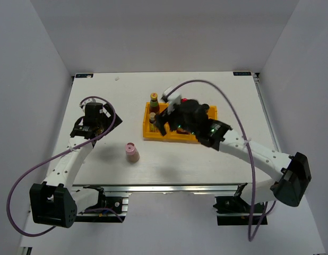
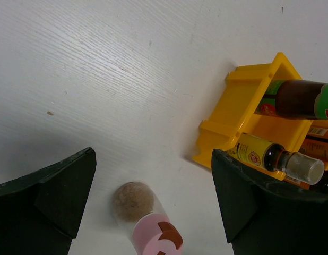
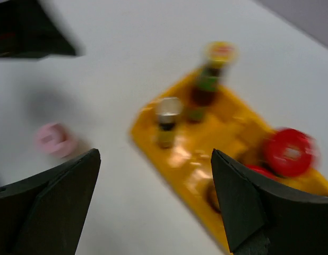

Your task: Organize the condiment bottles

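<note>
Enclosure, seen from above. We note a white table (image 1: 174, 164), rectangular, filling the middle of the top view. Three plain pale panels box it in: left wall (image 1: 26, 79), back wall (image 1: 164, 32), right wall (image 1: 307, 64). No windows visible to us.

Black brackets at the two far corners of the table (image 1: 82, 75) (image 1: 242, 73). A metal rail (image 1: 164, 187) runs along the near edge. Below it lies a pale grey surface (image 1: 169, 228); we cannot tell whether it is floor.

Close up from the left wrist view, the tabletop has a fine streaked grain and one small brown speck (image 2: 50, 112).

Light is even and diffuse, and shadows on the tabletop are soft-edged and grey.
</note>
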Tool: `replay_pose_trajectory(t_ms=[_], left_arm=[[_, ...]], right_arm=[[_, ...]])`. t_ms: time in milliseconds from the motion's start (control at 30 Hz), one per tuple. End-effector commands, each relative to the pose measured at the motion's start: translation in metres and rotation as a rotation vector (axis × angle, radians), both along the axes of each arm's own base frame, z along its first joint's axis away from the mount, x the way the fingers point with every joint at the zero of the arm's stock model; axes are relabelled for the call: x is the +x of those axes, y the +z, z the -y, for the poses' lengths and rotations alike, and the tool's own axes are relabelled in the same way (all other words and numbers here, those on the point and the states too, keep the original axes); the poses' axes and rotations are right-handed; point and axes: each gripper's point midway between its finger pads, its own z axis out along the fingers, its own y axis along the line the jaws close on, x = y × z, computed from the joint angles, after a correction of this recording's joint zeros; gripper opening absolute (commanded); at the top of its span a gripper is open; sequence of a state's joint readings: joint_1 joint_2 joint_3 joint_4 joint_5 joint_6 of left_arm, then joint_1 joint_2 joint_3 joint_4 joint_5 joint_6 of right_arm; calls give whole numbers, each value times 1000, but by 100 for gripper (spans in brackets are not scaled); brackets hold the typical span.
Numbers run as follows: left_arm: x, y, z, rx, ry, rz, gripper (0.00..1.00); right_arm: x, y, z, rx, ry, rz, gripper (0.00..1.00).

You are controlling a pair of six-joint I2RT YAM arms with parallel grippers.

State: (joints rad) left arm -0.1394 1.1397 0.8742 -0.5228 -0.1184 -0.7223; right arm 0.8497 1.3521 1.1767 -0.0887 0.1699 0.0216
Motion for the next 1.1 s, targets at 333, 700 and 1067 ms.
replay_pose_trajectory(t_ms=[333,700,1067], left_arm=[[-5,24,-6,0,26,71,98],[-6,25,0,-17,-4,78,98],[-5,27,-1,-14,0,84,98]], right_arm=[[-111,-107,-146,-269,433,-156,89],[-97,-147,-183,-309,290,-205,89],[-97,-111,-167,-233,227,-195,22]])
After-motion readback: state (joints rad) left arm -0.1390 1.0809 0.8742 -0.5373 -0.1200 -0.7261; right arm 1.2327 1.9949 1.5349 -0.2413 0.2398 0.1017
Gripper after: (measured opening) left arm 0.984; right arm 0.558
